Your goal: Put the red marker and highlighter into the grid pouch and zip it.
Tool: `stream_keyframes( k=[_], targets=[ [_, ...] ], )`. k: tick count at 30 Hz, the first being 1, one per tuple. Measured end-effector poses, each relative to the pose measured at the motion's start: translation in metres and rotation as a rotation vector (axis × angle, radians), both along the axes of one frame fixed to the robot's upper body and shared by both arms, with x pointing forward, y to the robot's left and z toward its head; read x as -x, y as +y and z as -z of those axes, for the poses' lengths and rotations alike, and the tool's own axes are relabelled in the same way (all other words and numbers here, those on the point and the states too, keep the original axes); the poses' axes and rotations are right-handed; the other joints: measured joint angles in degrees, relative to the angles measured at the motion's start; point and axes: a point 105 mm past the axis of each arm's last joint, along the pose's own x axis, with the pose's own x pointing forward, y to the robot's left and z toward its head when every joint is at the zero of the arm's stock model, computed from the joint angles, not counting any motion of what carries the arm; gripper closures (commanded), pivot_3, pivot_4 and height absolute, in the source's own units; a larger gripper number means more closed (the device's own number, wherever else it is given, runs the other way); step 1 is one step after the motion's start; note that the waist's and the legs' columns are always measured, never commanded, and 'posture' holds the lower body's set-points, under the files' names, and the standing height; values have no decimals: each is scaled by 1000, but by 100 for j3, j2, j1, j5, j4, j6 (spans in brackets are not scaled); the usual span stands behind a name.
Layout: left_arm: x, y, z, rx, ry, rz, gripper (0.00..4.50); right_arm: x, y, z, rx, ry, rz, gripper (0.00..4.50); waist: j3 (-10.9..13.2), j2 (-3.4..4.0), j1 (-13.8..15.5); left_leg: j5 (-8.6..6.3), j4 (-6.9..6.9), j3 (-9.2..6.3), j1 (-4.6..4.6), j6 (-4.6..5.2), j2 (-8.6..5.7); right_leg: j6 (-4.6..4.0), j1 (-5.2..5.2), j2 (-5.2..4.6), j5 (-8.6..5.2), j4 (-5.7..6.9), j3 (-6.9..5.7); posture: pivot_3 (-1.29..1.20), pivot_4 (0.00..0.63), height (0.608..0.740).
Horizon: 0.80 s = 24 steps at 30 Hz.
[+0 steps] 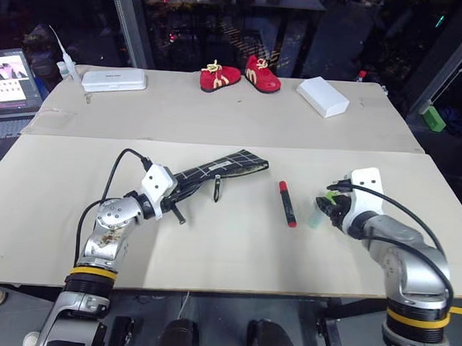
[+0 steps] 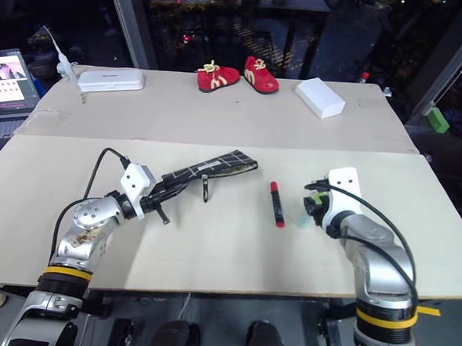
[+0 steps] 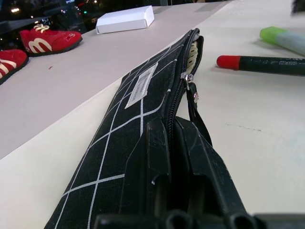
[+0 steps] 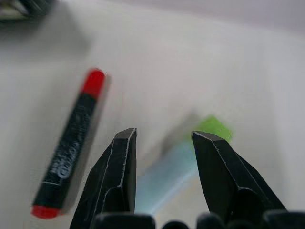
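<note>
While my left gripper (image 3: 174,143) pinches the near end of the grid pouch (image 1: 215,168), my right gripper (image 4: 164,138) hovers with fingers apart over the highlighter (image 4: 178,167); the red marker (image 1: 286,203) lies on the table (image 1: 234,252) between pouch and highlighter.

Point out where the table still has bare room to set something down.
Bare: the near strip in front of the grid pouch and red marker, and the band between them and the red shoes. Crowded: around the marker and highlighter, where the right gripper hovers with fingers apart.
</note>
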Motion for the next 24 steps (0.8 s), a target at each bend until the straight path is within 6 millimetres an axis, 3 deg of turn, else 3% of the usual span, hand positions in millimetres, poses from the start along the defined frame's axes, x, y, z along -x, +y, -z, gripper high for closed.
stream_keyframes(
  k=[4, 9, 18, 21, 24],
  targets=[
    [-1, 0, -1, 6, -3, -2, 4500, -3, -11, 13, 24, 32, 90, 2431, 0, 0, -7, 0, 0, -2, -1, 0, 0, 2, 0, 1, -1, -2, 0, 0, 150, 740],
    [-1, 1, -2, 10, -5, -12, 4500, -6, -17, 13, 48, 13, 122, 2431, 0, 0, -24, -1, 0, -3, 1, 1, 1, 2, 2, 2, -1, -1, 0, 0, 150, 740],
    [-2, 2, -2, 28, -7, -27, 4500, -8, -1, 16, 2, 10, 116, 2431, 0, 0, -35, -1, 0, -4, 3, 1, 3, 2, 4, 2, -1, -1, 1, 0, 150, 740],
    [-2, 2, -2, 30, -7, -32, 4500, -8, -2, 16, 14, 11, 124, 1723, 0, 0, -26, -1, 0, -4, 2, 1, 2, 2, 4, 2, -1, -1, 1, 0, 150, 740],
    [-2, 3, -2, 31, -6, -36, 4500, -8, -3, 17, 15, 16, 132, 665, 0, 0, -29, -1, 0, -5, 2, 1, 2, 2, 3, 2, -1, -1, 1, 0, 150, 740]
  ],
)
